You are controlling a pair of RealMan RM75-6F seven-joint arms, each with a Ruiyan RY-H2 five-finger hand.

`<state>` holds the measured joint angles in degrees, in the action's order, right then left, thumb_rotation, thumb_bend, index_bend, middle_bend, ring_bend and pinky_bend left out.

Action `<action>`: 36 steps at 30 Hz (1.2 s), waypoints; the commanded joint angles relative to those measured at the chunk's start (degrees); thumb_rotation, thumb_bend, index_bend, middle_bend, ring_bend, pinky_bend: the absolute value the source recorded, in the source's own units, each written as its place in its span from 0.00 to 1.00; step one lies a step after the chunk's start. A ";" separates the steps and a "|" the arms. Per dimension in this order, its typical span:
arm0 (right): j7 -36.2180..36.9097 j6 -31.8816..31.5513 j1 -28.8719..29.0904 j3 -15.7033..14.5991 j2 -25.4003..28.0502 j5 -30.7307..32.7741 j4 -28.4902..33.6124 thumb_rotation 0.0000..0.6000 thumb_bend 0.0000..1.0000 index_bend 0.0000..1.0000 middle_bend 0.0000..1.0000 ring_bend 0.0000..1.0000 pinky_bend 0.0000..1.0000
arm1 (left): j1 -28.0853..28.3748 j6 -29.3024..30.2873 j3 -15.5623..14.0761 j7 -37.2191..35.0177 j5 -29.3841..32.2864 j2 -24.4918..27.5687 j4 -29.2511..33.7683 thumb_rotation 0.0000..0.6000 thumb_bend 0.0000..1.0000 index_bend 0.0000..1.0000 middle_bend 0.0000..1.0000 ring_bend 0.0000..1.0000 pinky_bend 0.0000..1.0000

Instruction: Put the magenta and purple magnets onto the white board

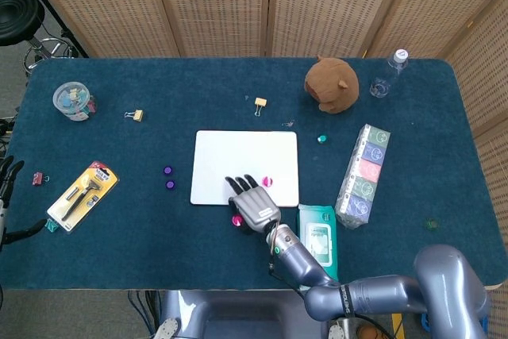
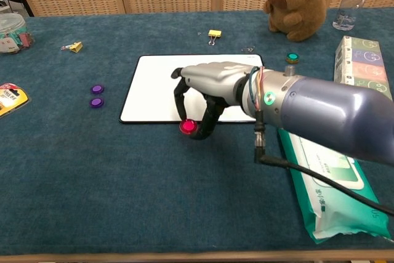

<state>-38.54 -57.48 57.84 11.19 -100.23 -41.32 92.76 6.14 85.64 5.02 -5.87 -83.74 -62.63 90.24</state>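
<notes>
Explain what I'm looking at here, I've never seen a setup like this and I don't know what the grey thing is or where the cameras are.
The grey thing is a robot arm ending in a robot hand, the robot's right one. One picture looks down from the robot's head, the other looks forward from its chest. On the blue table lie a white board, two purple magnets, a stuffed animal, a water bottle, a wipes pack, a colourful box and binder clips. The robot hand pinches a magenta magnet just off the board's near edge. Another magenta magnet already sits on the board. The left robot hand shows only at the picture's edge.
</notes>
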 commanded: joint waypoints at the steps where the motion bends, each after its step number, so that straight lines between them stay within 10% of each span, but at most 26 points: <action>1: -0.15 -0.46 0.31 1.22 1.28 0.97 -0.89 1.00 0.34 0.55 0.00 0.00 0.00 | -0.03 0.00 -0.05 -0.13 -0.07 0.05 -0.01 1.00 0.03 0.00 0.00 0.00 0.00; 24: 1.76 2.21 -0.78 -0.08 2.43 4.55 -7.55 1.00 0.34 0.41 0.00 0.00 0.00 | 0.15 -0.50 -0.03 0.41 0.27 -0.09 0.20 1.00 0.03 0.00 0.00 0.00 0.00; 36: 2.80 -0.38 -2.26 0.35 6.64 1.46 -1.27 1.00 0.34 0.39 0.00 0.00 0.00 | 0.23 -0.78 -0.06 0.45 0.39 -0.15 0.06 1.00 0.03 0.00 0.00 0.00 0.00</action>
<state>-36.09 -56.56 56.21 11.38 -95.27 -38.20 89.35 6.33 84.94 4.95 -5.43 -83.40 -62.76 90.35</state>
